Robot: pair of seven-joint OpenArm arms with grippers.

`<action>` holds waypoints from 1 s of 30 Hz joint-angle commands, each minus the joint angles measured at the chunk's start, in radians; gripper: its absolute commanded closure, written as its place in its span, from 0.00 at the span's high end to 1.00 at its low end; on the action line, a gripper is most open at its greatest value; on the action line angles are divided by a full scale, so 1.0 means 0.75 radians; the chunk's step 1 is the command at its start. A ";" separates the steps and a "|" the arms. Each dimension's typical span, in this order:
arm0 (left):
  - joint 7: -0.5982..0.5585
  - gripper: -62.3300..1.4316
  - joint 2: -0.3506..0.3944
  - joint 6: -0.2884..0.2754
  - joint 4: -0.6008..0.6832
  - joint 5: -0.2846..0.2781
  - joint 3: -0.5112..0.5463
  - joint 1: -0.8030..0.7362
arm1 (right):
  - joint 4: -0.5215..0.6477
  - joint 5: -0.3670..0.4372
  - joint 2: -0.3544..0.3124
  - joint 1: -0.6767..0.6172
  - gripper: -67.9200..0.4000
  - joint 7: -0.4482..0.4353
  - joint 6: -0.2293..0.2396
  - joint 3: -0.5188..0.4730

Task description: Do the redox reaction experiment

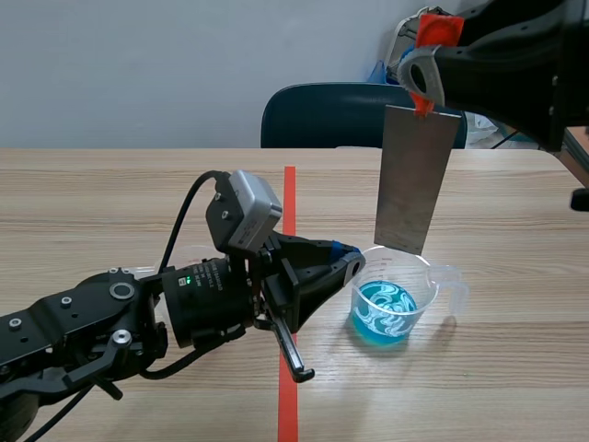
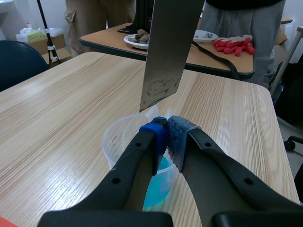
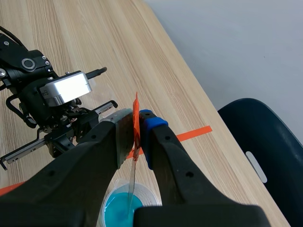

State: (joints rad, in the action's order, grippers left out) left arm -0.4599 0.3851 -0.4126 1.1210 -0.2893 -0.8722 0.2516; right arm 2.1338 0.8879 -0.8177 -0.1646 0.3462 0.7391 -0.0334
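Mid-experiment here: the right gripper (image 1: 421, 85) has its fingers clamped on the orange tab (image 1: 423, 105) at the top of the plate (image 1: 414, 180). The plate hangs upright over the cup (image 1: 431, 276), its lower edge about at rim level. The left gripper (image 1: 348, 262) pinches the cup's near wall, fingers pressed together on it, steadying it on the desk (image 1: 110, 203). The blue liquid (image 1: 385, 313) sits low, so by my reading the plate is not yet dipped; lowering it in and waiting for a reaction remain. Hard to call: from the right wrist the plate shows edge-on and the cup is cut off, so its gap to the liquid is unclear. A mottled patch near the plate's lower edge could be deposit or reflection.
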 commanded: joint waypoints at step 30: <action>-0.450 0.43 0.720 -0.040 0.235 -0.009 0.181 -0.277 | 0.019 0.019 -0.010 0.013 0.02 -0.015 0.009 -0.017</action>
State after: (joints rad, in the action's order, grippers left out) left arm -0.7719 0.9119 -0.4423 1.2785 -0.2886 -0.7471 0.0517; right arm 2.1338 0.8879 -0.8177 -0.1646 0.3462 0.7395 -0.0334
